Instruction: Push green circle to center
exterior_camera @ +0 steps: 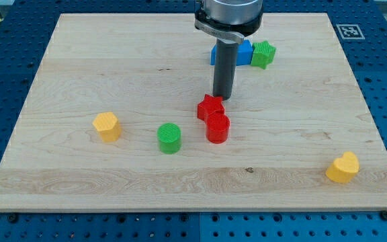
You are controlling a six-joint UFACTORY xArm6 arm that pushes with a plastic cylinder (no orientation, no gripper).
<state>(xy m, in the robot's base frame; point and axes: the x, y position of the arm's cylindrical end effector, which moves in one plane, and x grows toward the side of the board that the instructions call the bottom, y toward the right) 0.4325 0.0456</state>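
So my tip (222,98) sits just behind the red star (209,107), touching or nearly. Green circle (169,138) is off to the left, nearer. No claw here, just a rod.

— How many blocks sit on the board (79,60)?

— Eight. Two are green: a green circle (169,138) and a green star (263,54).

— And the red ones?

— Two again, a red star (209,106) and a red cylinder (218,128).

— Yellow?

— Two as well: a yellow hexagon (106,126) and a yellow heart (342,167).

— Blue?

— Two blue blocks (244,52), half hidden, so their shapes stay unclear.

— Rods?

— One, with my tip (222,98).
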